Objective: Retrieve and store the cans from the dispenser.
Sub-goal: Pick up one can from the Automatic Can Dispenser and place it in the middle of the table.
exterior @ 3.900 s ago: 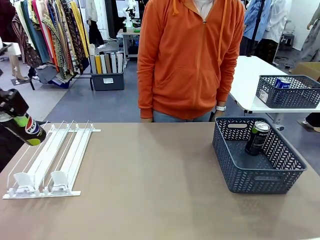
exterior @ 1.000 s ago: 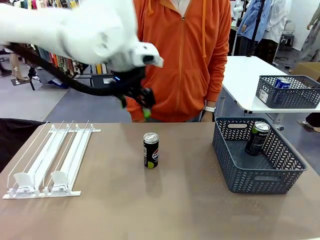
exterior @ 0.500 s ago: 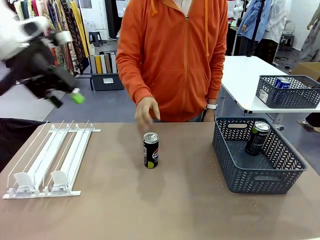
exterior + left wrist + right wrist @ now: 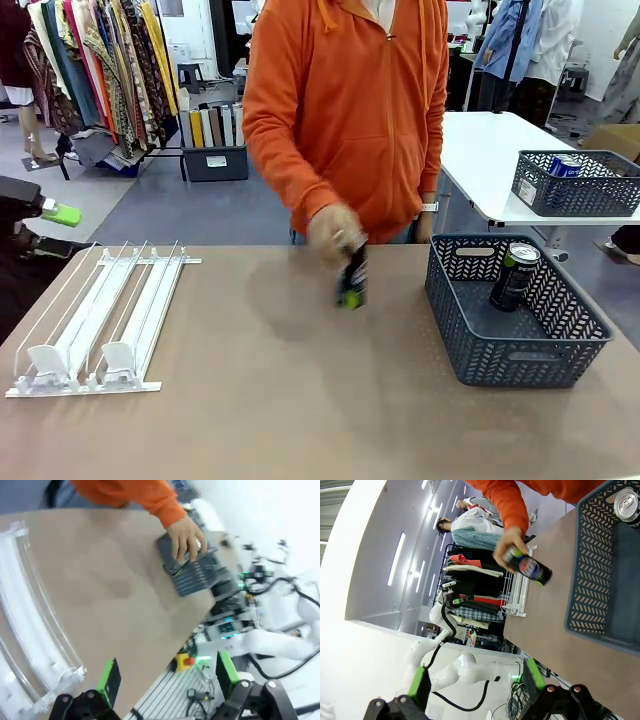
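A person's hand point(image 4: 335, 232) holds a black can point(image 4: 352, 276) tilted above the table's middle, just left of the dark grey basket point(image 4: 470, 345). A second black can point(image 4: 515, 275) leans inside that basket. The white dispenser point(image 4: 100, 320) lies at the front left with nothing in its lanes. My left gripper point(image 4: 55, 218) hovers at the far left edge behind the dispenser; its wrist view shows it open point(image 4: 167, 680) and holding nothing. The right gripper point(image 4: 475, 682) is open too, looking across at the held can point(image 4: 530, 567) and the basket point(image 4: 592, 595).
A second grey basket point(image 4: 580, 195) with a blue can point(image 4: 565, 167) stands on a white side table at the back right. The person in an orange hoodie point(image 4: 350, 110) stands at the far edge. Bare tabletop point(image 4: 300, 400) lies between dispenser and basket.
My left arm has swung back from the table's middle to the far left. The black can it left standing there has been picked up by the person's hand and carried rightward.
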Robot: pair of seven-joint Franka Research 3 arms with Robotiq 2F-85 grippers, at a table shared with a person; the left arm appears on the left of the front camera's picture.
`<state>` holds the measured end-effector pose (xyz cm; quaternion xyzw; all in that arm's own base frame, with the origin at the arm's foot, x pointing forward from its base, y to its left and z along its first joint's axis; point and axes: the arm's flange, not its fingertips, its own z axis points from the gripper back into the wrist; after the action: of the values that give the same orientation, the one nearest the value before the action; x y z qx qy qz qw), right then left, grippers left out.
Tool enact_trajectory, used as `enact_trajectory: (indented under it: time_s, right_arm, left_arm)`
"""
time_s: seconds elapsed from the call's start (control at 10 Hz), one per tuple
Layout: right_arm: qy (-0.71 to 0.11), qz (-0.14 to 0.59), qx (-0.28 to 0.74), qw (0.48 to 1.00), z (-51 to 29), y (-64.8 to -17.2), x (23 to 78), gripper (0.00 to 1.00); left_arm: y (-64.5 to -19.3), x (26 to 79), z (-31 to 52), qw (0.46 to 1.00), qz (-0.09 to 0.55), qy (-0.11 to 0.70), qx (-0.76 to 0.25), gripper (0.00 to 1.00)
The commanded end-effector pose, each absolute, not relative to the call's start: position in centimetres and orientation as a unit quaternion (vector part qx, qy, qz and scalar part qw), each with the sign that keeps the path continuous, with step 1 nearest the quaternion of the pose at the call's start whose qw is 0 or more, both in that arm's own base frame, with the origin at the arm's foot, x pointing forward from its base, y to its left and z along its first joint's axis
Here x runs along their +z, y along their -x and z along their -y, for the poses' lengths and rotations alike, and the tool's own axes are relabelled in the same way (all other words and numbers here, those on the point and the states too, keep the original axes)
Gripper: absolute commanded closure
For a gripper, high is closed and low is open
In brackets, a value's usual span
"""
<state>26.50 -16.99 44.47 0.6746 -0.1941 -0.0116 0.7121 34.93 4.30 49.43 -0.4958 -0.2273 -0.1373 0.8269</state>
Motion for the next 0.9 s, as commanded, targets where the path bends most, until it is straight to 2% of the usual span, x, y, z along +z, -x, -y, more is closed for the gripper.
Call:
enact_trajectory:
  time_s: [0.0,0.8]
  right_arm:
    - [-0.679,0.199,-0.012,0.707,16.91,-26.57,44.81,0.00]
    - [-0.679,0.199,-0.012,0.707,16.91,-26.57,44.81,0.00]
  left_arm:
    - [-35.03,50.67,-3.89,0.860,0.209,0.451,-0.111,0.00]
    - [-35.03,50.67,-3.89,0.860,0.209,0.451,-0.111,0.00]
